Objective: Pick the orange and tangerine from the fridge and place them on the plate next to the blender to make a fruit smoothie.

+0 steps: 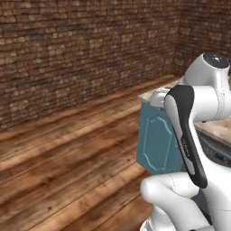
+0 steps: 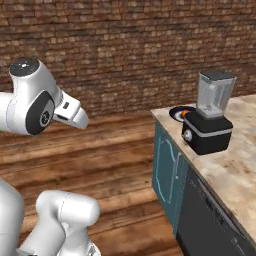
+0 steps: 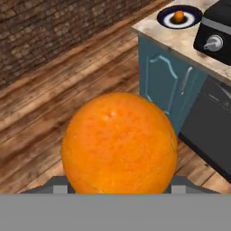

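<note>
The tool (image 3: 116,191) grips a big orange (image 3: 119,143), well apart from the plate (image 3: 179,17) beside the blender (image 2: 209,115) on the table (image 2: 235,165).

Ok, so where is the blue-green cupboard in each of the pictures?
Left base view: the teal panelled cabinet is right of centre, at the floor's edge.
Right base view: the cabinet is lower middle, under the pale stone counter with the black blender.
Hand view: the cabinet is upper right, beyond the big round orange.
Shared landmark: the brown brick wall behind the wooden floor.
</note>
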